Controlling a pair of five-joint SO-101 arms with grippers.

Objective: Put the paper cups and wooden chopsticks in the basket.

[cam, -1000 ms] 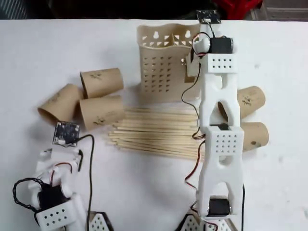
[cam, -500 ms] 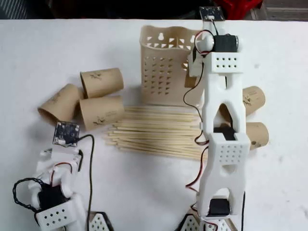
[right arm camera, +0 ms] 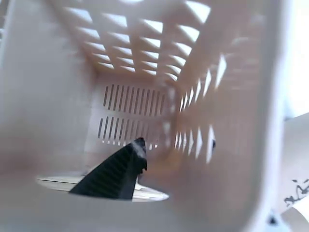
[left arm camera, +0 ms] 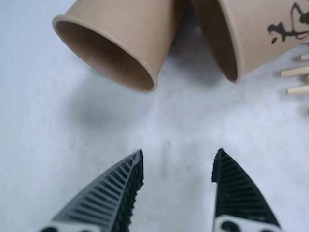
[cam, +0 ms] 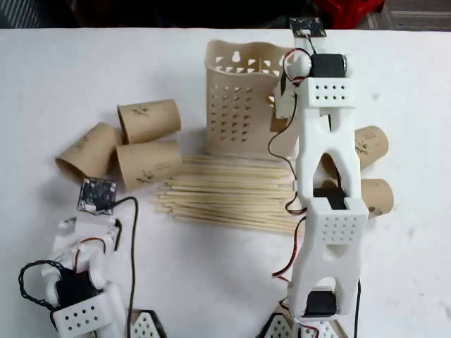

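The perforated cream basket (cam: 239, 98) stands at the table's far middle. My right gripper (cam: 280, 105) is at its right side, and the right wrist view looks down inside the basket (right arm camera: 63, 87) with the gripper (right arm camera: 137, 150) within its walls. Three brown paper cups (cam: 148, 120) lie on their sides to the left, and two more (cam: 371, 144) lie to the right, partly under the arm. A pile of wooden chopsticks (cam: 225, 193) lies in front of the basket. My left gripper (left arm camera: 179, 154) is open just short of two cups (left arm camera: 120, 38), with nothing between its fingers.
The right arm (cam: 324, 204) stretches over the right end of the chopstick pile. Chopstick ends (left arm camera: 297, 72) show beside the cup (left arm camera: 251, 34) in the left wrist view. Bare white table lies in front of the chopsticks and at the far left.
The right arm has drawn back a little, and the basket has shifted slightly to the right with it. The left arm has kept still.
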